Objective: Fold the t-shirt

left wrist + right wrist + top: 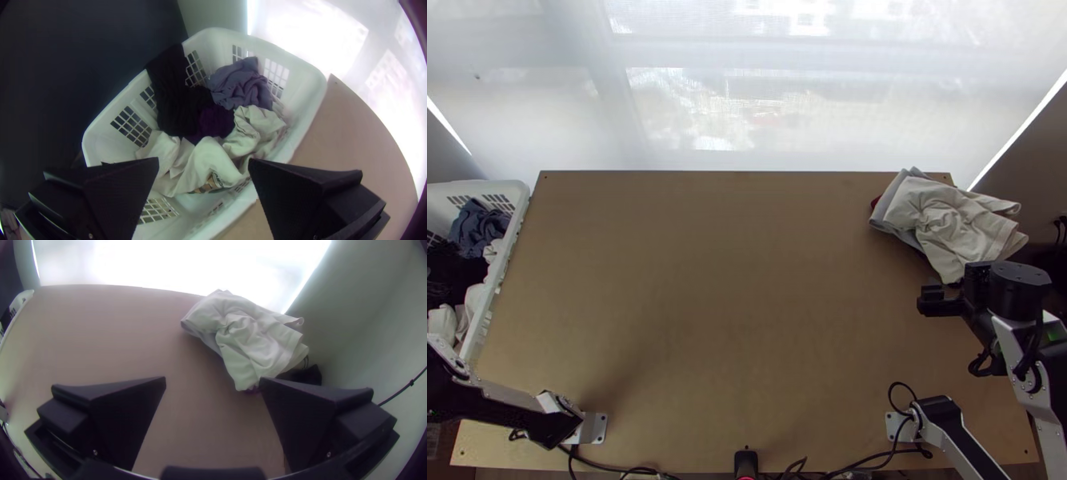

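My right gripper [979, 288] is over the table's right side, just nearer than a bunched pile of pale cloth [943, 216]. In the right wrist view the same gripper [212, 380] is open with nothing between its fingers, and the pale cloth [249, 338] lies crumpled beyond them, grey cloth beneath it. Above the laundry basket, my left gripper [203, 161] stands open and holds nothing. White cloth [213, 160], blue-purple cloth [242, 84] and black cloth [171, 98] lie bunched inside. I cannot tell which cloth is the t-shirt.
The white basket [521, 196] stands against the left edge of the wooden table [731, 304], whose middle is bare. Cables [875, 462] run along the near edge. A pale, bright window covering [747, 112] rises behind the far edge.
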Robot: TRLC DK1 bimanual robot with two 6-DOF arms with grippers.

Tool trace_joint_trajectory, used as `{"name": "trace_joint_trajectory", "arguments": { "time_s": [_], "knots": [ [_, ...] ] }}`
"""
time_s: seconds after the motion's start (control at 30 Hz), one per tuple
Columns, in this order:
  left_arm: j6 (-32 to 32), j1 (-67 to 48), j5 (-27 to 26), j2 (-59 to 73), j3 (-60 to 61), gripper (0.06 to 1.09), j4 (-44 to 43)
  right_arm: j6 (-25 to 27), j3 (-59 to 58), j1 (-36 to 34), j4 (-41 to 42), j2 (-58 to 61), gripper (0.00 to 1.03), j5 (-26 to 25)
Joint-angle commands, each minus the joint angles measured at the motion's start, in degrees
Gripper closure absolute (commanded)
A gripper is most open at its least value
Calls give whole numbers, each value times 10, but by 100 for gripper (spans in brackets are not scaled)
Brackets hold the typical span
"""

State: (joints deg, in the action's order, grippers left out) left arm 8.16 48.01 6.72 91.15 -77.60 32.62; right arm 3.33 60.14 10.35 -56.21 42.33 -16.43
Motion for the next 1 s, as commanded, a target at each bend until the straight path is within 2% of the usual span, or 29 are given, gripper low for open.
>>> {"name": "trace_joint_trajectory", "arguments": {
  "time_s": [0.0,0.23,0.53,0.97],
  "knots": [
    [-20,35,9,203,-170,11,-3,16,13,3,-52,4,5,3],
    [-43,16,20,363,-322,11,51,26,6,-4,-83,4,5,2],
    [-60,-27,22,501,-476,11,52,36,-7,-25,-114,1,5,2],
    [-80,-54,48,605,-522,11,-129,35,-28,-71,-144,1,5,3]
  ]
}}
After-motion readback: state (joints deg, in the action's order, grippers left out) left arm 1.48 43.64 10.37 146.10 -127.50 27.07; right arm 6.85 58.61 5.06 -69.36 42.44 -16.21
